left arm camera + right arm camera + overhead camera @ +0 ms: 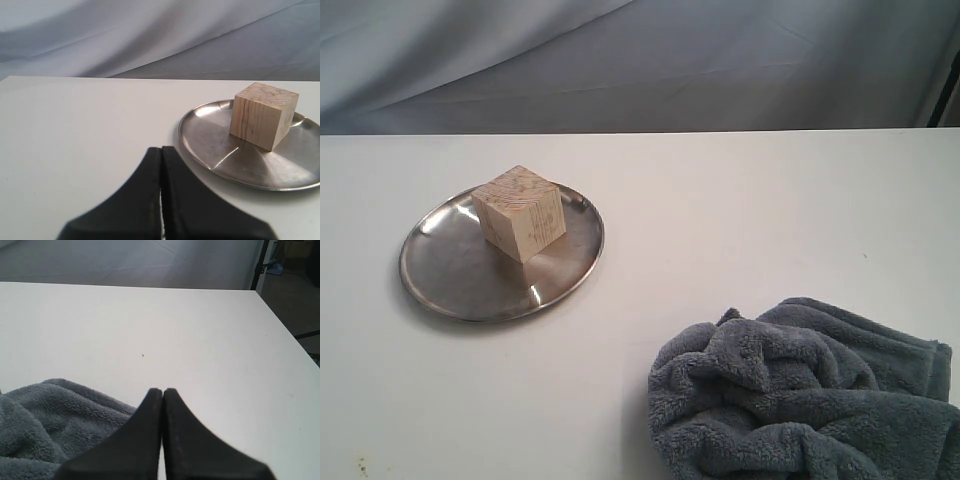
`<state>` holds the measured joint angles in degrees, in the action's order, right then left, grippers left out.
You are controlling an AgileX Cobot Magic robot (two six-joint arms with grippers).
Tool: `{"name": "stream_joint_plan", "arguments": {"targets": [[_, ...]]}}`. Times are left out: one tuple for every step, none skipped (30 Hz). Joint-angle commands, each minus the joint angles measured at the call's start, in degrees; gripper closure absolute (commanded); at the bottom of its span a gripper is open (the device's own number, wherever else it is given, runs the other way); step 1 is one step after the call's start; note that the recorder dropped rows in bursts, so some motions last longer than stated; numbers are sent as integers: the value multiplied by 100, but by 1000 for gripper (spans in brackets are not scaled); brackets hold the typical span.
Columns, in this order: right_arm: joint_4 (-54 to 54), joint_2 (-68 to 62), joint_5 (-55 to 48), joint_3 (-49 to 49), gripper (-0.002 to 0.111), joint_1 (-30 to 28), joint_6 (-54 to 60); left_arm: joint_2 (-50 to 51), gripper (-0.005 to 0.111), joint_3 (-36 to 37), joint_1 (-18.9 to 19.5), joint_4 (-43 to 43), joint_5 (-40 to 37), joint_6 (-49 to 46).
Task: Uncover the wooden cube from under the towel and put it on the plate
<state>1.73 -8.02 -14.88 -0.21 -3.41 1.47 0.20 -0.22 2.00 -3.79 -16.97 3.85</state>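
The pale wooden cube (521,213) (263,116) stands uncovered on the round steel plate (450,270) (210,145) at the left of the table. The grey-blue towel (800,400) (45,420) lies crumpled at the front right, apart from the plate. Neither arm shows in the exterior view. My left gripper (161,150) is shut with nothing in it, a little short of the plate's rim. My right gripper (163,391) is also shut and empty, beside the towel's hemmed edge.
The white table (740,220) runs back to a grey draped backdrop (640,60). Its right edge (280,325) shows in the right wrist view, with dark floor and a stand beyond it.
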Motion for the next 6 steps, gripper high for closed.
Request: {"name": "stream_joint_plan", "arguments": {"targets": [[22, 32, 37, 21, 108, 22, 19, -20, 107, 22, -30, -26, 58, 16], [22, 32, 37, 21, 108, 22, 19, -20, 107, 22, -30, -26, 58, 16], [22, 32, 37, 21, 108, 22, 19, -20, 107, 22, -30, -26, 58, 16], [22, 32, 37, 21, 108, 22, 19, -20, 107, 22, -30, -26, 58, 16], [22, 32, 37, 21, 108, 22, 19, -20, 107, 22, -30, -26, 58, 16], [22, 32, 37, 21, 108, 22, 19, -20, 107, 22, -30, -26, 58, 16]]}}
